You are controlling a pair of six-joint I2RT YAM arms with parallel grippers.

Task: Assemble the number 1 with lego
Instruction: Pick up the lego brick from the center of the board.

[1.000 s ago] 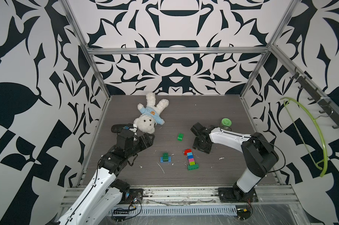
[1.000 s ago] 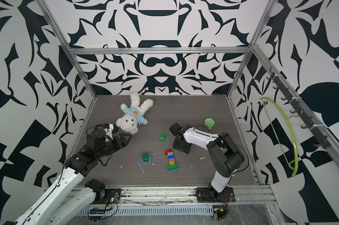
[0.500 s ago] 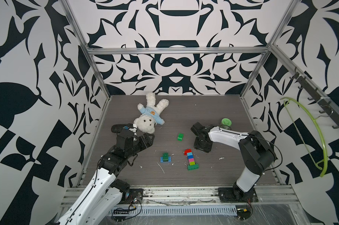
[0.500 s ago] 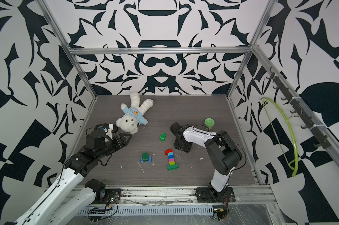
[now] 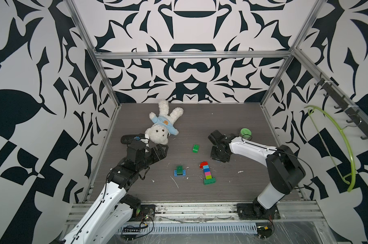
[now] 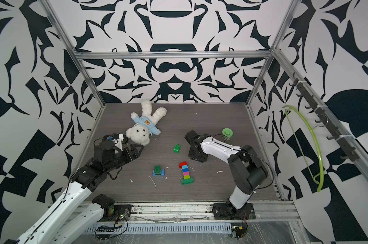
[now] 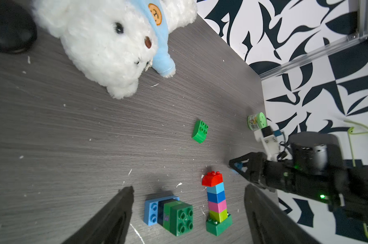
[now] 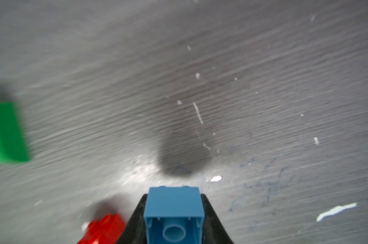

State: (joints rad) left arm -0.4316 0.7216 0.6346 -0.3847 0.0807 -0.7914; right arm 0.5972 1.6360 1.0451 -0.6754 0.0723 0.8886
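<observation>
A dark grey wood-grain worktop [image 5: 231,122] sits inside walls of bold black-and-white pattern.

In both top views a white teddy bear [image 5: 161,132] in a light blue shirt lies on its back at the far left. A green-lidded jar [image 5: 245,133] stands at the far right. Near the middle the brick column [image 5: 207,173] lies flat. It runs from a red curved piece at the far end through light blue, blue, pink and lime to a wider green base nearest the front rail. To its left, apart from it, is a brick cluster [image 5: 180,170], dark green on a blue plate. A loose green brick [image 5: 196,148] lies farther back. The right hand [image 5: 219,157] points down just behind the column's red end, its fingers hidden from above. The left hand [image 5: 161,151] hovers by the bear's head, spread wide.

In the left wrist view its two black fingers [image 7: 115,213] stand far apart with nothing held; the cluster [image 7: 174,213] and column [image 7: 217,200] lie on the worktop beyond them.

In the right wrist view the right hand's fingers [image 8: 134,224] clamp a blue brick [image 8: 173,207] from both sides, its hollow underside facing the camera. The blurred red piece [image 8: 105,228] lies just beside it. Whether the blue brick touches the worktop I cannot tell.
</observation>
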